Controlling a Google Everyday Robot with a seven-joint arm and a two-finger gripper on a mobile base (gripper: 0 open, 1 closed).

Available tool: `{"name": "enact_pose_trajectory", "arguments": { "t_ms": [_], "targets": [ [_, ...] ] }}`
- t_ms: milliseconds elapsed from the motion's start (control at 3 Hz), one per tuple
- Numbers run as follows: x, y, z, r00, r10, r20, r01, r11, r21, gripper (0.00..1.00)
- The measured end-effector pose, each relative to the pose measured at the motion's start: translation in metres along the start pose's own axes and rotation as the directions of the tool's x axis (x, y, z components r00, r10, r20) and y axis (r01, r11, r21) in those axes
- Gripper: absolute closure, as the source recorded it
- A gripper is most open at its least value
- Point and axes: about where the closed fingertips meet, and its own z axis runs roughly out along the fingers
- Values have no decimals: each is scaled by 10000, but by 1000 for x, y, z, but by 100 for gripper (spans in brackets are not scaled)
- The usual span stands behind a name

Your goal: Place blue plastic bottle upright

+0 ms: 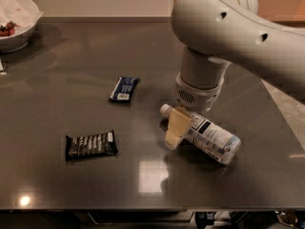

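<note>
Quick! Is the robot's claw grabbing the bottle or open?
Gripper: down at the neck of the blue plastic bottle lying on the table; open or shut cannot be told.

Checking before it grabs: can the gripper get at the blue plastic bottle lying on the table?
Likely yes: the gripper is down at the neck of the blue plastic bottle, nothing between them.
</note>
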Motion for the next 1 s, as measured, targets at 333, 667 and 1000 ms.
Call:
{"name": "enact_pose_trajectory", "arguments": {
  "t_ms": [333,667,1000],
  "targets": [
    [-1,-2,2,10000,65,-55,-65,10000,-39,41],
    [-1,-3,1,9999,-98,-56,97,9999,-120,63],
    [-6,-6,-14,9972,-611,438,614,9981,-62,88]
  ]
}}
